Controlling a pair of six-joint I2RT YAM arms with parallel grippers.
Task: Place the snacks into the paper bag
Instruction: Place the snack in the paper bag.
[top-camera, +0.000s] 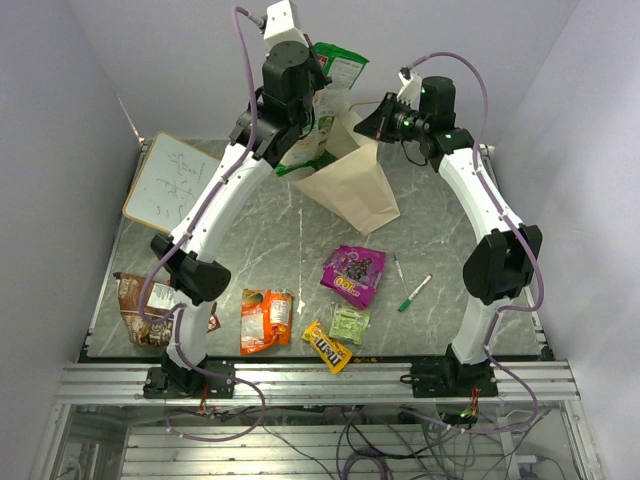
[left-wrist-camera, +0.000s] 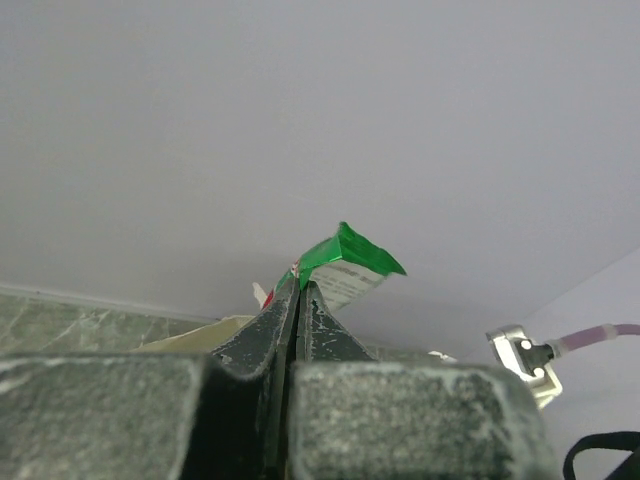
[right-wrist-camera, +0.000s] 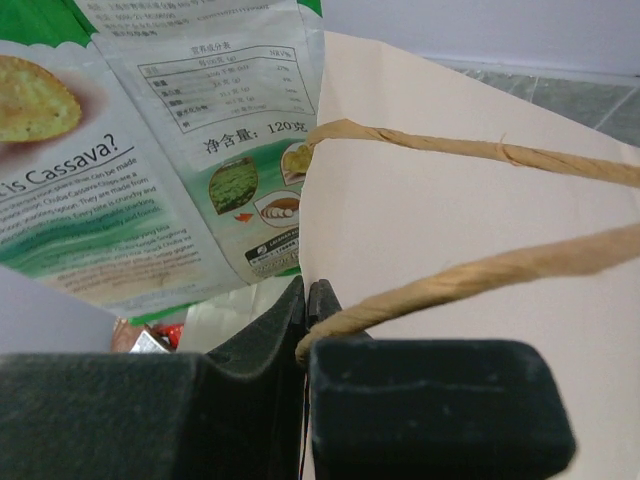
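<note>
The paper bag (top-camera: 352, 188) stands at the back of the table, mouth up. My right gripper (top-camera: 374, 118) (right-wrist-camera: 307, 291) is shut on its rim beside a twisted handle (right-wrist-camera: 470, 148). My left gripper (top-camera: 318, 80) (left-wrist-camera: 301, 286) is raised above the bag's mouth, shut on the top edge of a large green snack bag (top-camera: 338, 62) (left-wrist-camera: 352, 256) (right-wrist-camera: 150, 150), which hangs down into the opening. Something red (right-wrist-camera: 172, 336) shows inside the bag. On the table lie a purple pouch (top-camera: 353, 274), an orange bag (top-camera: 265, 320), a yellow M&M's packet (top-camera: 327, 346), a small pale green packet (top-camera: 350, 323) and a brown bag (top-camera: 138, 308).
A wood-framed whiteboard (top-camera: 170, 180) leans at the back left. Two marker pens (top-camera: 414, 292) lie to the right of the purple pouch. Grey walls close in the back and both sides. The metal rail (top-camera: 320, 380) with the arm bases runs along the near edge.
</note>
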